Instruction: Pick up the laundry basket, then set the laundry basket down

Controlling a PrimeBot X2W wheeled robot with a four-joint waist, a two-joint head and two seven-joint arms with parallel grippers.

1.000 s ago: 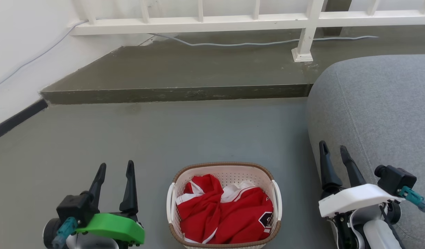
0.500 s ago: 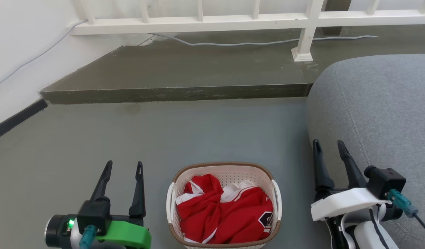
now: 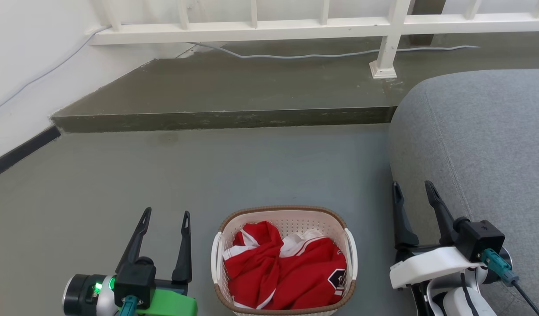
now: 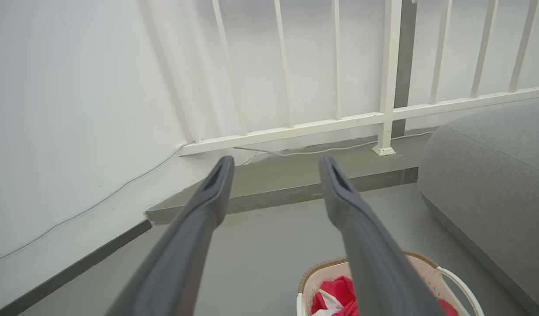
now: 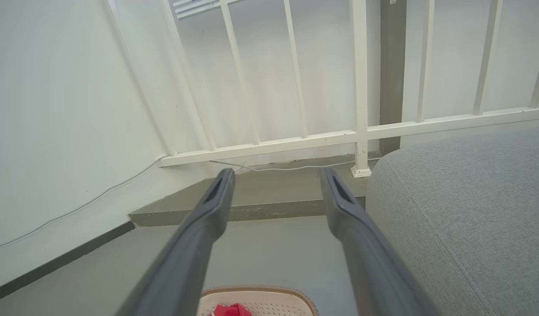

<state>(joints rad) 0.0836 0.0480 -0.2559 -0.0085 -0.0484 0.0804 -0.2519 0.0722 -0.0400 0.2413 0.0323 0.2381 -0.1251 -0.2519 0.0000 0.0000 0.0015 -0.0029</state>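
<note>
We judge the laundry basket, on the floor at the head view's bottom centre between our open, empty left claw and right claw, light and stiff, best lifted by both white side handles.

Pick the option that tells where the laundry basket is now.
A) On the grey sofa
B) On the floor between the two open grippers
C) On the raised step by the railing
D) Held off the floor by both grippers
B: the laundry basket stands on the floor, with the left gripper and the right gripper open on either side, both apart from it.
</note>
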